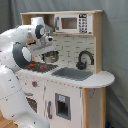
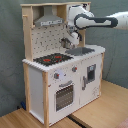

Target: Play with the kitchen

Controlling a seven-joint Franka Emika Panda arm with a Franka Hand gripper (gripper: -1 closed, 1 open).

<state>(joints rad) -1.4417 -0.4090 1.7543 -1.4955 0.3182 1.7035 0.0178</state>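
The kitchen (image 1: 75, 95) (image 2: 45, 85) is a white and light-wood toy with a pegboard back (image 2: 47, 40), a grey hood (image 2: 50, 20), a black faucet (image 1: 85, 59), a sink (image 1: 74, 74) (image 2: 81, 50) and a red-ringed hob (image 1: 39, 66) (image 2: 52, 59). Below are an oven door (image 2: 62, 96) and knobs (image 2: 57, 76). My gripper (image 1: 48, 48) (image 2: 68, 42) hangs over the back of the counter, between hob and sink. A grey metal pot (image 1: 50, 57) is held in it.
A toy microwave (image 1: 75, 23) sits on the upper shelf. The white arm fills the first exterior view's left (image 1: 12, 75) and reaches in from the second exterior view's right (image 2: 105, 21). A wooden floor (image 2: 100, 115) surrounds the unit, with a grey curtain behind.
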